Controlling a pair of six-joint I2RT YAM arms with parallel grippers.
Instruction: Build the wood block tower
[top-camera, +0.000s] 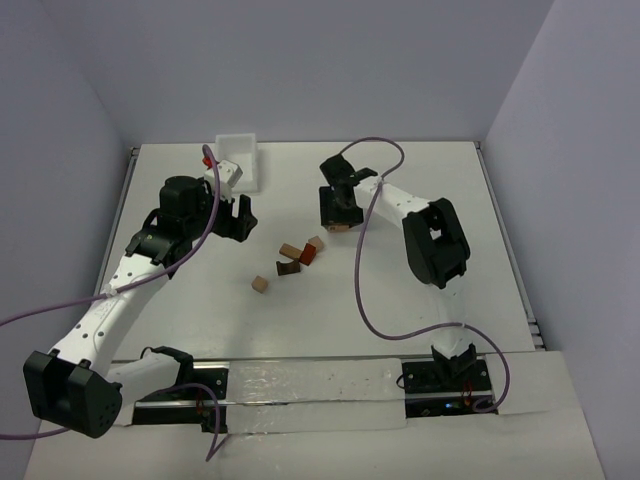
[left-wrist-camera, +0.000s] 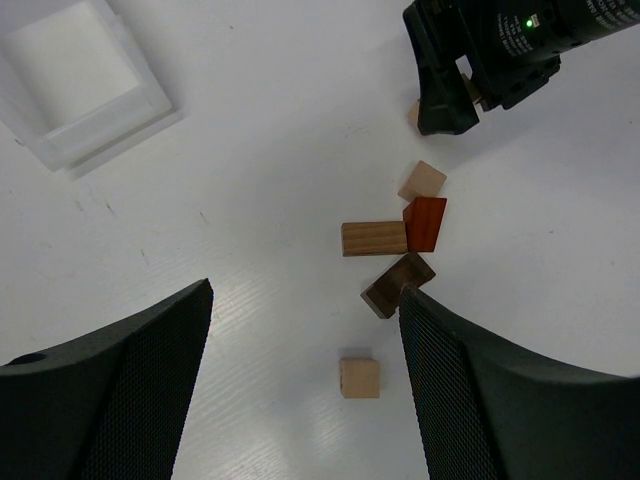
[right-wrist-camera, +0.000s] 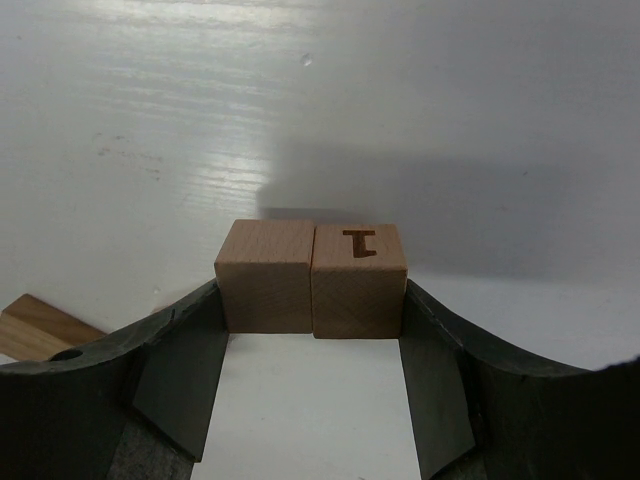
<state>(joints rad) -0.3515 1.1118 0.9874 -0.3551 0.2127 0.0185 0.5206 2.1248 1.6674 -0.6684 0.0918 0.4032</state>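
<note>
Right wrist view first: the right gripper has its jaws clamped on two tan cubes set side by side, one finger pressed against each outer face. The right-hand cube carries a dark burnt mark on top. Whether the pair rests on the white table or sits just off it, I can't tell. At the lower left edge, the corner of another wooden piece pokes into view.

Over to the left wrist camera: the left gripper has its jaws wide apart with nothing held. Ahead of it the loose blocks lie flat, so no tower is built yet. A tan oblong block butts end-on against a red block, and a pale cube sits just beyond the red one. A dark brown block lies at an angle just beside those, close to the fingertip on the right of this view. A small tan cube sits alone, apart from the cluster.

From above, that cluster is mid-table between the two arms. The right gripper is beyond and to its right, and the left gripper is off to its left, near the white bin.
</note>
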